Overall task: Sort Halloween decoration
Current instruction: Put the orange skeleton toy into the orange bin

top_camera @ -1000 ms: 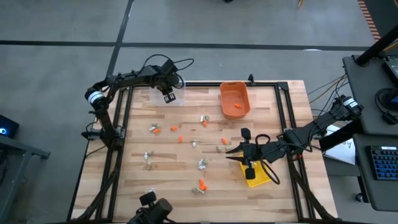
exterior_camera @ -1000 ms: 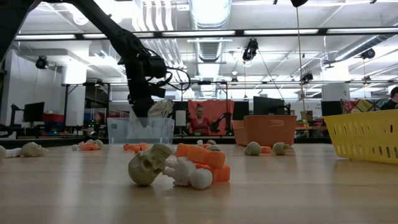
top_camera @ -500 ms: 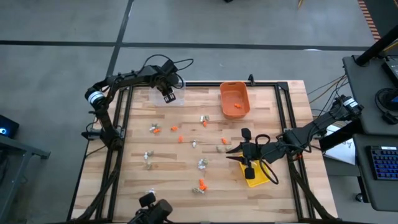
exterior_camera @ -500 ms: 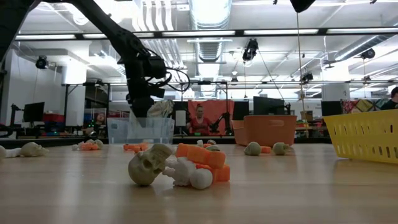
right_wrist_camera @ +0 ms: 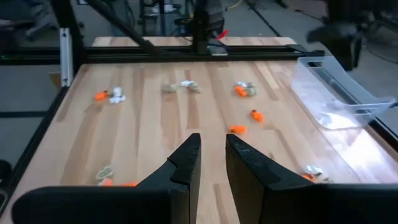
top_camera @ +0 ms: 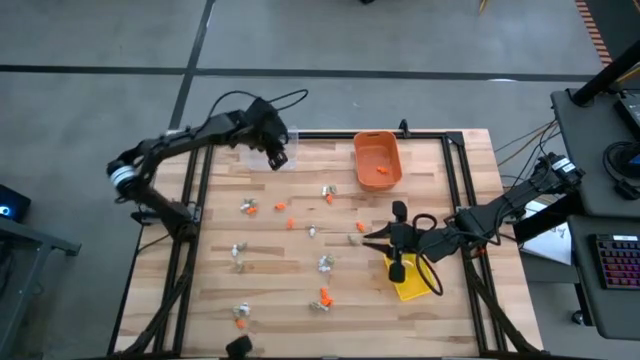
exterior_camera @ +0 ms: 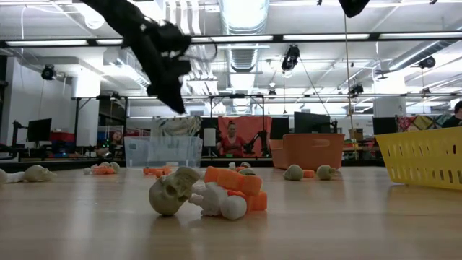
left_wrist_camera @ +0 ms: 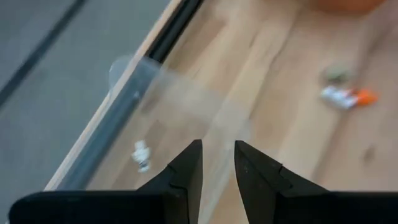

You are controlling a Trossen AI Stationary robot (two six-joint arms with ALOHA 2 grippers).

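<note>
Lift-off of the left gripper (left_wrist_camera: 217, 146) is the fresh change: a moment ago it was sunk low at the clear rectangular plastic bin (exterior_camera: 162, 152); now it is raised well above that bin's rim and tilted, as the low view shows; its two dark fingers are held narrowly apart with nothing between them. One small white elongated trinket (left_wrist_camera: 142, 155) is seen lying flat on the floor of the clear bin, below the fingers; a white piece is therefore judged to be delivered, and the next pick can be sought.

The white trinket's long axis appears to be set at a slant to the nearest bin wall; which end is which cannot be told, the piece being too small.

The remaining orange, white and tan-grey trinkets (top_camera: 250, 207) are scattered over the wooden slatted table (top_camera: 450, 200), all away from the clear bin toward the table's middle and its opposite edge; a tan-grey skull (exterior_camera: 173, 191) is heaped against an orange piece (exterior_camera: 234, 180) far from the clear bin.

The right gripper (right_wrist_camera: 211, 140) is kept waiting well apart from the clear bin, beside the yellow slotted basket (top_camera: 410, 290); its fingers are slightly parted and empty.
</note>
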